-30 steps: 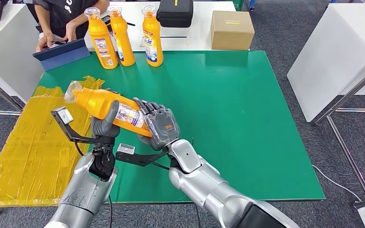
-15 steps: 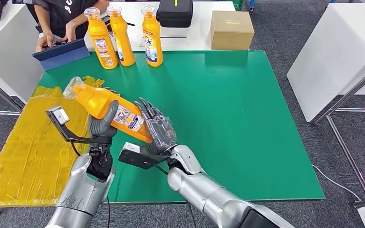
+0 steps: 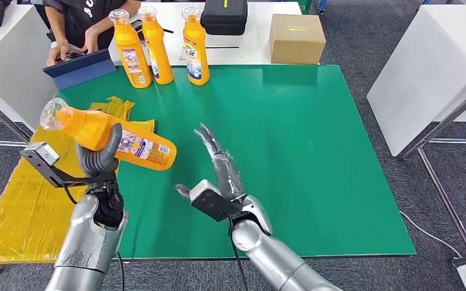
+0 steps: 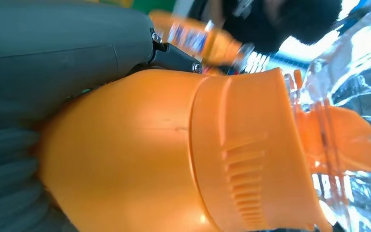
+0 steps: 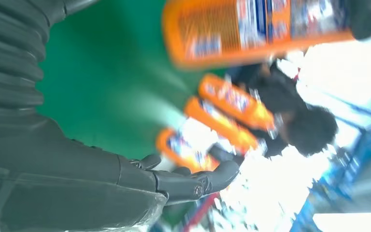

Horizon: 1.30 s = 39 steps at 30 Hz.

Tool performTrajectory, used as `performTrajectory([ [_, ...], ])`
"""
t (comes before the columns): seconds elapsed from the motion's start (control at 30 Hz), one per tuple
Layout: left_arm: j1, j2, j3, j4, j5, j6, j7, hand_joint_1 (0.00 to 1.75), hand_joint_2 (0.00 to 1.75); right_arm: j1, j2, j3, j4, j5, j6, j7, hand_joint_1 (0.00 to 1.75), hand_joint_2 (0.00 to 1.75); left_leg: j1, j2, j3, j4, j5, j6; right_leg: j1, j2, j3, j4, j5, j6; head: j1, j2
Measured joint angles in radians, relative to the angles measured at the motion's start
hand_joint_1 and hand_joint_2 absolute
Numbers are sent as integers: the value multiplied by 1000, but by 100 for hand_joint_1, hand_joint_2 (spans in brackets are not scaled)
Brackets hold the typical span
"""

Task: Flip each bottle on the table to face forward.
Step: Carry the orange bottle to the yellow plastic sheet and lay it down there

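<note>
My left hand (image 3: 99,156) grips an orange bottle (image 3: 106,137) near its neck and holds it on its side above the table's left edge, clear cap pointing left, label showing. In the left wrist view the bottle's shoulder and cap (image 4: 232,154) are close up. My right hand (image 3: 219,165) is open with fingers stretched out over the green table (image 3: 315,151), a short way right of the bottle's base and apart from it. The held bottle's label (image 5: 265,24) appears blurred in the right wrist view beyond my right hand (image 5: 125,183). Three more orange bottles (image 3: 158,45) stand upright at the table's far edge.
A person (image 3: 76,24) stands at the far left behind a blue tablet case (image 3: 76,68). A cardboard box (image 3: 296,37) and a black case (image 3: 223,16) sit on the white table beyond. Yellow plastic sheeting (image 3: 24,194) covers the left part of the table. A white table (image 3: 431,66) stands to the right.
My right hand let go of the bottle and drew away to the right, fingers straightened. My left hand carried the bottle leftward, toward the table's edge.
</note>
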Motion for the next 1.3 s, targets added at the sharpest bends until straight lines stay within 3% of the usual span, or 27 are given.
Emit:
performTrajectory([
  [0.23, 58, 44, -9, -79, -441, 223, -88, 175, 175, 176, -125, -108, -332, 115, -25, 57, 0, 175, -1, 0, -1, 0, -1, 1, 0, 0, 0, 0, 0, 0, 0, 0],
  [0.37, 99, 79, -37, -107, -721, 324, -91, 175, 175, 245, -177, -182, -463, 111, -29, 59, 0, 175, -1, 0, 0, 0, -2, 0, 0, 0, 0, -1, 0, 0, 0, 0],
  [0.5, 116, 115, -59, -91, -887, 421, -91, 175, 175, 298, -216, -255, -555, 83, -33, 55, 0, 175, -1, 0, 0, 0, -2, 0, -1, 0, 0, -1, 0, 0, 0, 0],
  [0.67, 116, 146, -69, -51, -993, 493, -84, 175, 175, 334, -246, -314, -618, 74, -47, 47, 0, 175, 0, 0, 2, 0, -2, 0, -1, 0, -2, -1, 0, 0, 0, 0],
  [0.8, 100, 176, -75, 30, -1218, 592, -84, 175, 175, 363, -268, -374, -670, 90, -70, 55, 0, 175, 0, 0, 2, 0, -2, 0, -1, 0, -2, -1, 0, 0, 0, 0],
  [0.93, 97, 180, -9, 80, -1560, 611, -92, 175, 175, 406, -278, -452, -722, 130, -61, 62, 0, 175, 0, 1, 1, 0, -2, 0, 0, 0, -2, -1, 0, 0, 0, 0],
  [1.07, 96, 179, 40, 102, -1623, 612, -85, 175, 175, 430, -280, -491, -751, 138, -60, 61, 0, 175, 0, 1, 1, 0, -2, 0, 0, 0, -3, -1, 0, 0, 0, 0],
  [1.17, 96, 181, 50, 111, -1706, 612, -27, 175, 175, 439, -280, -504, -763, 150, -66, 61, 0, 175, 0, 0, 1, 0, -2, 0, 0, 0, -4, -1, 0, 0, 0, 0],
  [1.3, 76, 224, -45, 152, -1825, 612, 249, 175, 175, 448, -280, -518, -770, 159, -79, 61, 0, 175, 0, 0, 1, 0, -2, 0, 0, 0, -4, -1, 0, 0, 0, 0],
])
